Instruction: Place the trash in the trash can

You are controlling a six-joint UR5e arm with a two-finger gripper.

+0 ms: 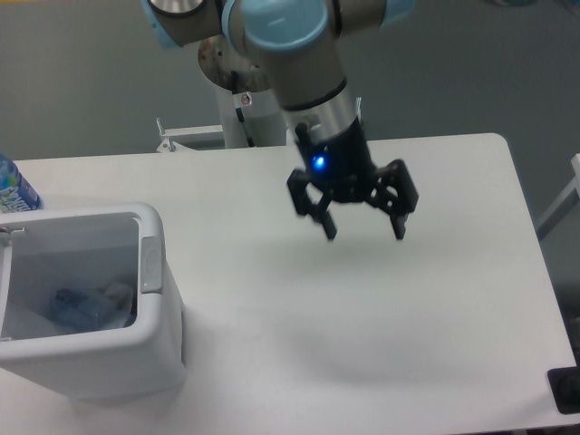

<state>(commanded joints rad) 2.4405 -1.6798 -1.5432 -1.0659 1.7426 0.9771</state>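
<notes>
One robot arm is reaching in from the top of the frame, and its black claw (363,229) is hanging above the middle of a white tabletop (435,299), fingers spread apart and gripping nothing. A small blue light is glowing on the claw's body.

At the lower left, the trash can (149,272), a white thick-walled bin with rounded corners, is sitting on the tabletop, well apart from the claw. Inside it, the trash (91,306) is lying at the bottom: a bluish, flattened clear plastic bottle is showing, with something pale beside it that is probably the crumpled wrapper, though the picture is too blurred to be sure. No other litter is showing on the tabletop, so the job is looking finished or close to it.

Judging by appearance, both pieces would be handling as very light, thin and springy; the flattened bottle would likely be slick and flexing under a pinch, so gripping across its narrow middle would be the safest hold, while the wrapper would be crushing easily wherever it is taken.

At the far left edge, an upright bottle with a blue label (14,188) is standing behind the bin. The tabletop is looking smooth, matte and white, with a rounded corner at the upper right. Behind it, a plain grey floor is filling the background, with a pale metal frame near the arm's base.
</notes>
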